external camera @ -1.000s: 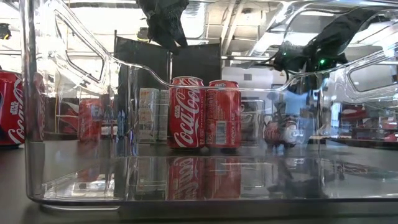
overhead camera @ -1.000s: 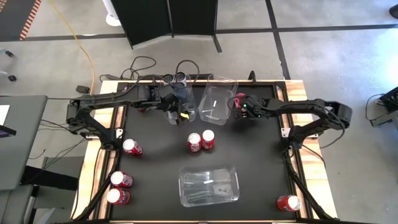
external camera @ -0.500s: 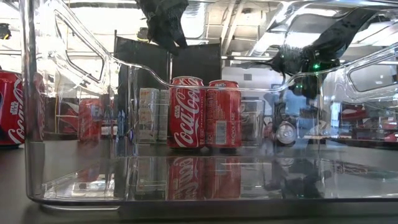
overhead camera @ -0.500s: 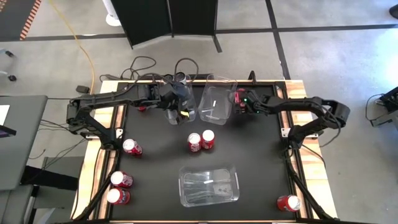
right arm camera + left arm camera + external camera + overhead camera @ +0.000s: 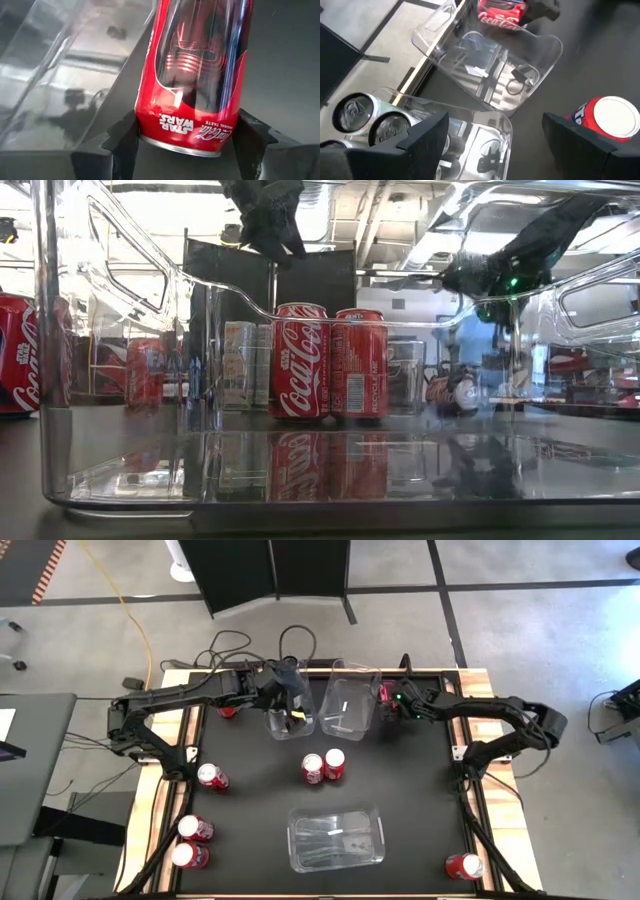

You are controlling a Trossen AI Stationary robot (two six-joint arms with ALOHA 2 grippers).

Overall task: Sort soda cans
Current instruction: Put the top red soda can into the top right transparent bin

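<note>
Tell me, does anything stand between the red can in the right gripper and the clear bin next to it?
Nothing visible does. The right gripper holds the red Star Wars soda can directly beside the clear rectangular plastic bin; only the bin's own wall separates them.

- Two slim arms, dark grey to black, built of long straight links with bulkier rounded joints.
- Left gripper [image 5: 291, 712]: dark, blocky, a small yellow mark on the underside.
- Right gripper [image 5: 385, 706]: dark wrist housing with a small green light glowing.
- Fingers [image 5: 252, 135] matte black, flat and angular, with stepped edges.
- Left fingers [image 5: 425, 132] likewise broad, black, wedge-shaped.
</note>
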